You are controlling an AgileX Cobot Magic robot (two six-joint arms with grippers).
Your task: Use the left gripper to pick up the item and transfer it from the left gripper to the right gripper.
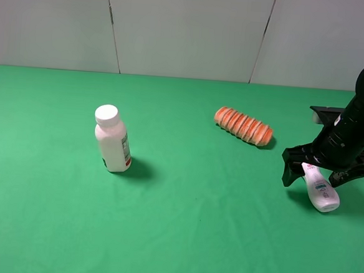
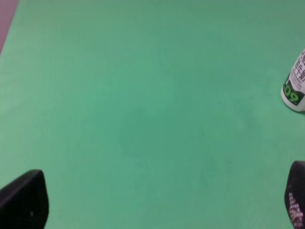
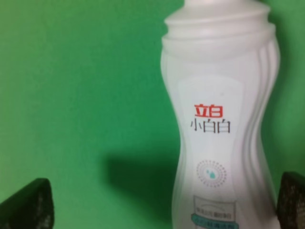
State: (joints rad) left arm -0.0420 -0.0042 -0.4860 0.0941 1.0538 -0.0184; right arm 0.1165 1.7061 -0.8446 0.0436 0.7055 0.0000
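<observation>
Both tools gape empty; right tool straddles the smooth, waisted white bottle; left tool over green felt.

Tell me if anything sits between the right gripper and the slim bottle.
Nothing visible does. The right gripper hangs directly over the slim bottle, jaws open to either side of it. The bread roll lies apart, farther back, and the stout bottle stands far off to the left.
</observation>
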